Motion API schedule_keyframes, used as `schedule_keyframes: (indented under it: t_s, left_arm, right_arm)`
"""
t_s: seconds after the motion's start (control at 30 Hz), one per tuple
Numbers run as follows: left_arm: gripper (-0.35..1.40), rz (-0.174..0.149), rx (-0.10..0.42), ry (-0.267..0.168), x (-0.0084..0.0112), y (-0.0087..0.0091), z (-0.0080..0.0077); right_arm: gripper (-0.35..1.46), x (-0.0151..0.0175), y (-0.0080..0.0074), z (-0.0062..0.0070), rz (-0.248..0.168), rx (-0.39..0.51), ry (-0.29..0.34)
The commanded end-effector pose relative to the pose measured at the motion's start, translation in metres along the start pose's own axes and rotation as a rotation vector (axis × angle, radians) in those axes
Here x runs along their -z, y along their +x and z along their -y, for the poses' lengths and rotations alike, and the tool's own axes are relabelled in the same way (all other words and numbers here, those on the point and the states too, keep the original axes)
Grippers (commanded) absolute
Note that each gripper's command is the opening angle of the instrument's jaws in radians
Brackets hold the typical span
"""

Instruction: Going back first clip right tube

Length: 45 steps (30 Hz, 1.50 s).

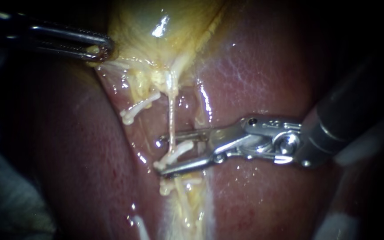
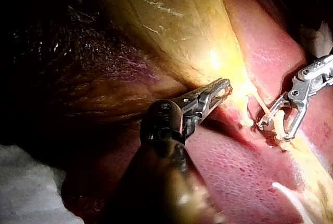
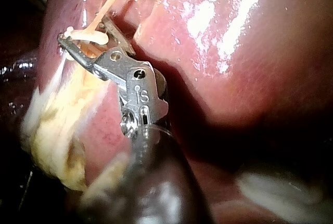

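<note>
Steel right instrument (image 1: 160, 156), agape around right tube (image 1: 171, 111) (left instrument (image 1: 104, 49) clamping gallbladder (image 1: 138, 22))

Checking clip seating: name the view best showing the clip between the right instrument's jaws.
Endoscope view: the clip lies whole across the tube between the right instrument's open jaws. Left wrist view shows it small and distant; right wrist view, close beside a jaw.

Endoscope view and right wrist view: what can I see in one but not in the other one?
Only the endoscope view shows the left instrument, its jaws shut on the gallbladder. Only the right wrist view shows the right instrument's broad dark shadow on the liver. Both show the right instrument, jaws open around a clip on a tube.
</note>
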Motion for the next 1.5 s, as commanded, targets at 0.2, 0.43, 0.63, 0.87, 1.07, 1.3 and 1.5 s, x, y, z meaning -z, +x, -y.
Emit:
schedule_keyframes:
  t_s: [0.2,0.43,0.63,0.87,1.07,1.3,1.5]
  left_arm:
    - [-0.35,0.000,0.000,0.001,-0.0001,0.0000,0.0000]
    - [-0.35,0.000,0.000,0.001,-0.0001,0.0000,0.0000]
    - [-0.35,0.000,0.000,0.001,0.0000,0.0000,0.0000]
    - [-0.35,0.000,0.000,0.001,0.0000,0.0000,-0.0001]
    - [-0.35,0.000,0.000,0.001,0.0000,0.0000,-0.0001]
    - [-0.35,0.000,0.000,0.001,0.0001,0.0000,-0.0001]
    - [-0.35,0.000,0.000,0.001,0.0001,0.0000,-0.0002]
  right_arm:
    - [0.50,-0.0007,-0.0002,-0.0004,-0.025,-0.079,0.036]
    - [0.48,-0.0006,-0.0002,-0.0003,-0.013,-0.038,0.030]
    - [0.49,0.0007,0.0008,0.0002,0.091,0.133,-0.071]
    - [0.49,0.0047,0.0017,0.0016,0.159,0.287,-0.139]
    - [0.50,0.0087,0.0021,0.0030,0.198,0.380,-0.177]
    - [0.50,0.0125,0.0029,0.0047,0.201,0.438,-0.198]
    - [0.50,0.0147,0.0041,0.0058,0.200,0.462,-0.214]
